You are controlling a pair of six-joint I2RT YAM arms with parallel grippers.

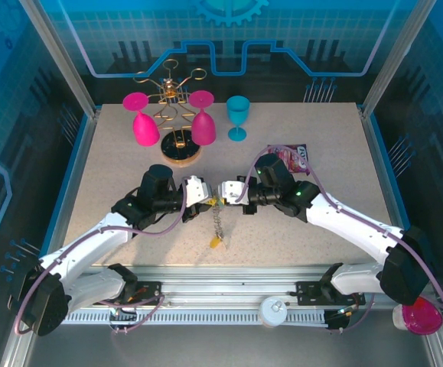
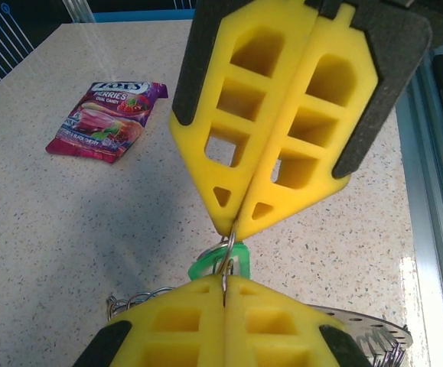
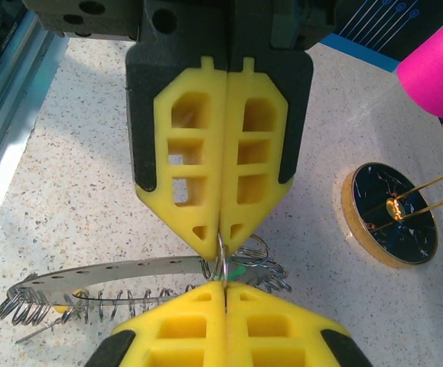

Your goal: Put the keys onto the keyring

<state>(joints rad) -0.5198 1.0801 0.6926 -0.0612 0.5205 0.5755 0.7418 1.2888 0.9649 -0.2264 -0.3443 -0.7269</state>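
Both grippers meet tip to tip over the middle of the table. My left gripper point(image 1: 210, 200) point(image 2: 225, 281) point(image 3: 221, 248) and right gripper point(image 1: 224, 193) point(image 2: 235, 228) point(image 3: 226, 286) are each shut on the same small wire ring point(image 2: 229, 256). A green key point(image 2: 240, 256) hangs on that ring, between the tips. The keyring point(image 3: 129, 269) is a curved grey metal band with a row of coil loops. It trails down from the tips point(image 1: 218, 222) and hangs clear of the table. A yellow key point(image 1: 216, 242) hangs at its lower end.
A purple candy packet point(image 1: 292, 157) point(image 2: 106, 121) lies behind the right arm. A gold wire glass rack on a round base point(image 1: 181, 151) point(image 3: 389, 214) stands at the back with two pink glasses point(image 1: 143, 122). A blue glass point(image 1: 238, 116) stands beside it.
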